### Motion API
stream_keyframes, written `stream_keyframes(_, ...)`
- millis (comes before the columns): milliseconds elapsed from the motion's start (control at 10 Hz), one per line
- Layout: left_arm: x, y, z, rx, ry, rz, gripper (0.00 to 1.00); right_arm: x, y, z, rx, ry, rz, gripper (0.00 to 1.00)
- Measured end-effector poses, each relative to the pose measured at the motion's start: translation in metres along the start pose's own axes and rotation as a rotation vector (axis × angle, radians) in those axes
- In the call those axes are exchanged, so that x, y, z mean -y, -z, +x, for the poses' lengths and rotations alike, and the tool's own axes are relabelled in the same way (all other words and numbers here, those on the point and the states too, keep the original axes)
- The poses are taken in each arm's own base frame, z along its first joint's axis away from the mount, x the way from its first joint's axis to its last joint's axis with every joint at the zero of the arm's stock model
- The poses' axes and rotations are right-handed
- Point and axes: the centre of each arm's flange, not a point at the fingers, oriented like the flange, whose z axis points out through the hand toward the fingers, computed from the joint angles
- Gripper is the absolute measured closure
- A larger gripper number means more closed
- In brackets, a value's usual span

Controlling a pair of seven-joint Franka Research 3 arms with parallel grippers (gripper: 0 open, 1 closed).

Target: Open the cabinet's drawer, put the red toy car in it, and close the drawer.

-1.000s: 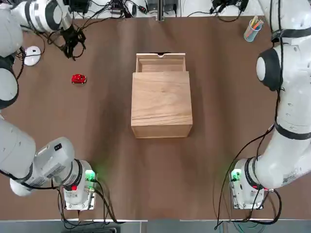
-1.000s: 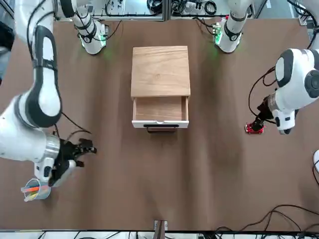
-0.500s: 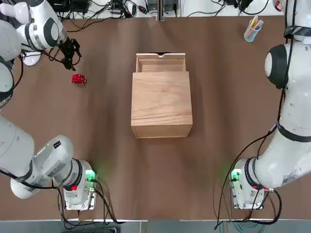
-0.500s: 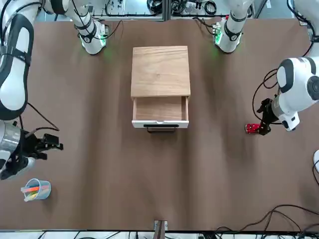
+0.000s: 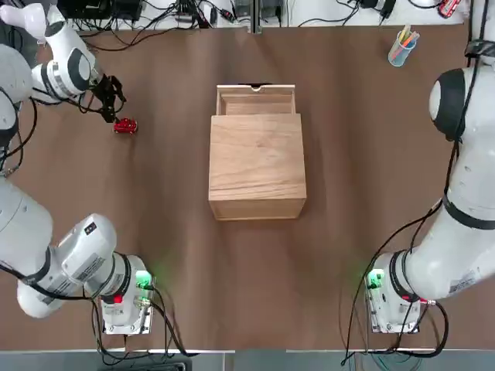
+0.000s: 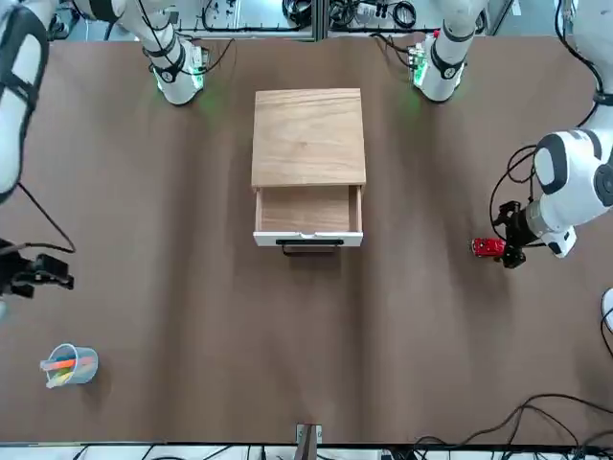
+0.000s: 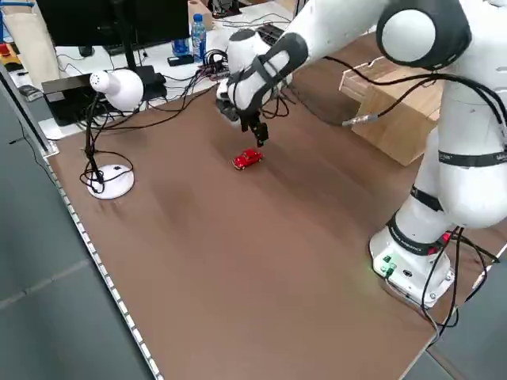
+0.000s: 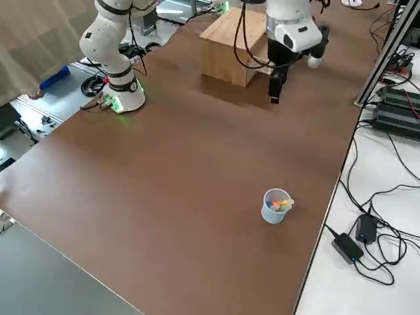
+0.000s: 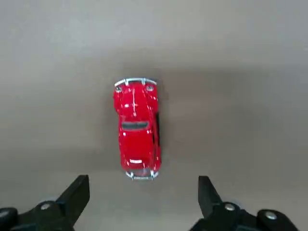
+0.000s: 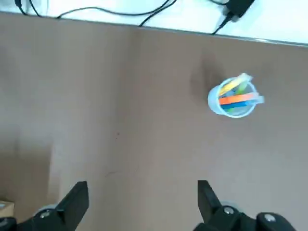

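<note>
The wooden cabinet point(image 5: 257, 166) stands mid-table, its drawer point(image 5: 256, 100) pulled out on the far side and empty, with the dark handle point(image 6: 310, 248) facing away from the robot. The red toy car point(image 5: 124, 126) rests on the table far to the cabinet's left. My left gripper point(image 5: 113, 107) hangs open close beside the car, on its far-left side. In the left wrist view the car point(image 9: 136, 128) lies just ahead of the spread fingers point(image 9: 73, 198), untouched. My right gripper point(image 6: 43, 273) is open and empty near the table's right edge.
A clear cup of coloured pens point(image 5: 402, 46) stands at the far right corner, also in the right wrist view point(image 10: 233, 99). Cables point(image 5: 178, 15) run along the far edge. Both arm bases point(image 5: 124, 301) sit at the near edge.
My left gripper has come down and nearer to the red toy car. My right gripper has drawn away to the right, towards the table's edge. The car and drawer have not moved.
</note>
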Motion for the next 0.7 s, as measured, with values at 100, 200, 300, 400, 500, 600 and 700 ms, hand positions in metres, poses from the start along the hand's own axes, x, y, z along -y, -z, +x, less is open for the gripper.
stream_keyframes(100,0.003,-0.010,0.003,-0.002,-0.007,0.015,0.00,-0.005,0.021,-0.008,-0.015,-0.013,-0.002,0.00)
stream_keyframes(200,0.005,-0.020,0.006,-0.007,-0.018,0.020,0.00,-0.003,0.034,-0.016,-0.010,-0.026,-0.011,0.00)
stream_keyframes(300,0.007,-0.029,0.008,-0.011,-0.025,0.012,0.00,0.011,0.037,-0.020,0.004,-0.040,-0.018,0.00)
stream_keyframes(400,0.008,-0.036,0.010,-0.010,-0.026,0.006,0.00,0.031,0.034,-0.020,0.016,-0.062,-0.009,0.00)
stream_keyframes(500,0.008,-0.041,0.011,-0.009,-0.027,0.002,0.00,0.049,0.032,-0.017,0.020,-0.078,0.003,0.00)
stream_keyframes(600,0.008,-0.042,0.011,-0.007,-0.027,0.002,0.01,0.060,0.033,-0.018,0.018,-0.095,0.011,0.00)
stream_keyframes(700,0.008,-0.043,0.011,-0.007,-0.028,0.000,0.04,0.061,0.040,-0.022,0.004,-0.110,0.014,0.00)
